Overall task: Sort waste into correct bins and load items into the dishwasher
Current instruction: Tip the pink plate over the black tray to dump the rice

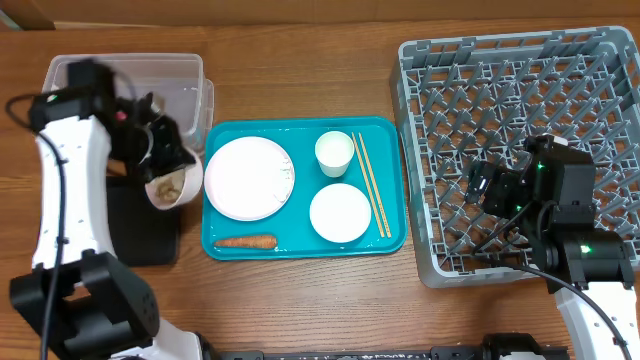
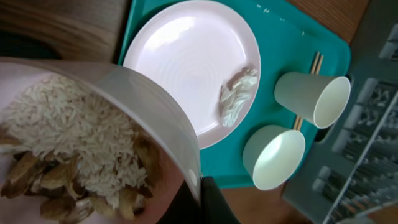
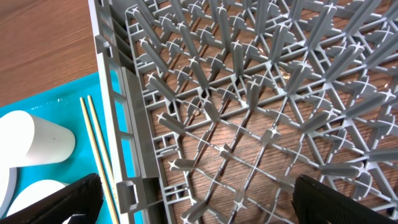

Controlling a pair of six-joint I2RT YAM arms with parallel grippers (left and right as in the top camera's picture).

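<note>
My left gripper (image 1: 158,160) is shut on the rim of the pale pink bowl (image 1: 172,186), which holds rice and brown food scraps (image 2: 68,149) and hangs over the far end of the black tray (image 1: 145,238), beside the clear tub (image 1: 180,75). One finger (image 2: 214,202) presses the bowl's rim (image 2: 155,106). On the teal tray (image 1: 300,248) lie the white plate (image 1: 248,177) with a white scrap (image 2: 239,96), two white cups (image 1: 334,152) (image 1: 340,213), chopsticks (image 1: 370,185) and a carrot (image 1: 245,241). My right gripper (image 3: 208,205) hangs open and empty over the grey dish rack (image 1: 520,90).
The rack's left wall (image 3: 115,112) stands between my right gripper and the teal tray. Bare wooden table (image 1: 300,60) lies behind the tray. The left arm (image 1: 60,190) reaches over the table's left side.
</note>
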